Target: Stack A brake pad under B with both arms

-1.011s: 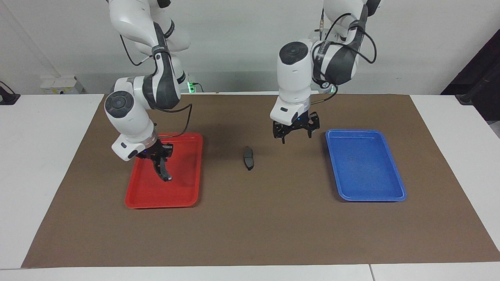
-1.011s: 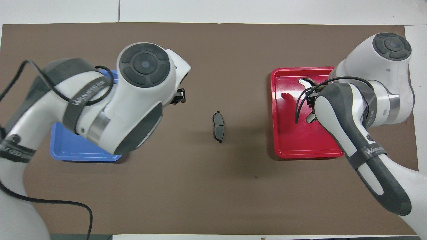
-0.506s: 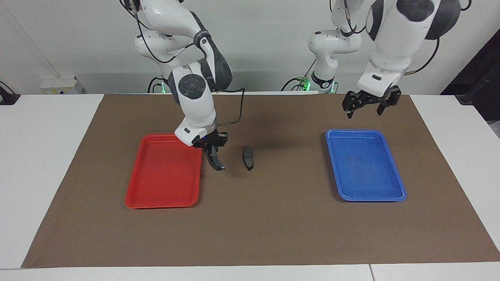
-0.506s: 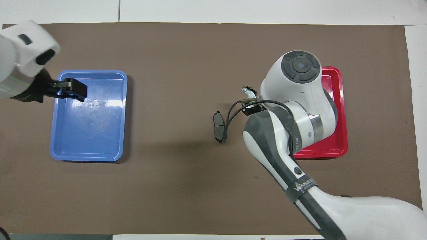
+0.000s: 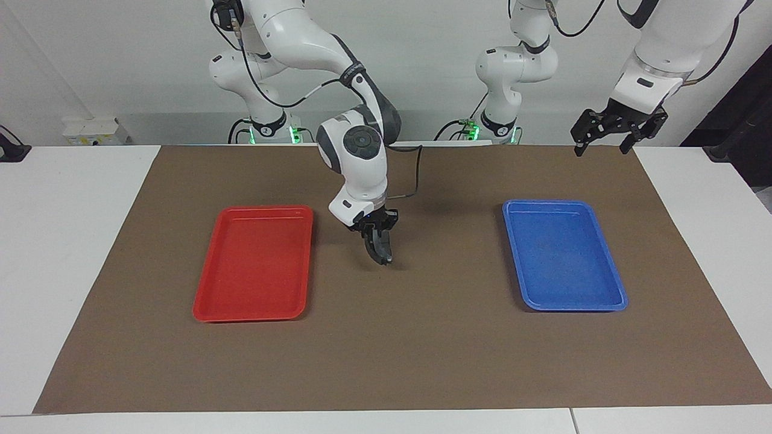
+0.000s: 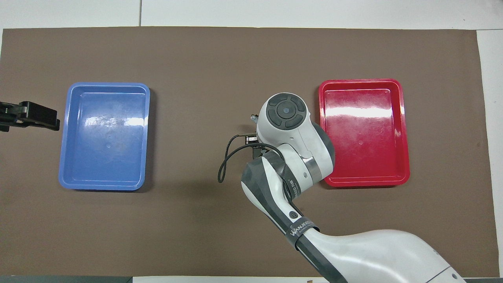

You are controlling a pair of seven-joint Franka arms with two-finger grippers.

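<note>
My right gripper [image 5: 375,231] is shut on brake pad B [image 5: 381,250], the long black crescent, which hangs end-down at the middle of the brown mat [image 5: 422,337], its lower tip at or just above the mat. In the overhead view the right arm covers this spot and only a lug of pad B [image 6: 254,116] peeks out. I cannot pick out the short grey A brake pad: pad B and the gripper stand in front of the mat's middle. My left gripper [image 5: 615,129] is open and empty, raised over the mat's edge by the left arm's base; it also shows in the overhead view [image 6: 29,116].
A red tray [image 5: 253,310] lies empty toward the right arm's end of the mat, beside my right gripper. A blue tray [image 5: 573,304] lies empty toward the left arm's end.
My right gripper has carried pad B out of the red tray and across to the mat's middle, where the short grey pad lay. My left gripper has pulled away from the middle and risen past the blue tray.
</note>
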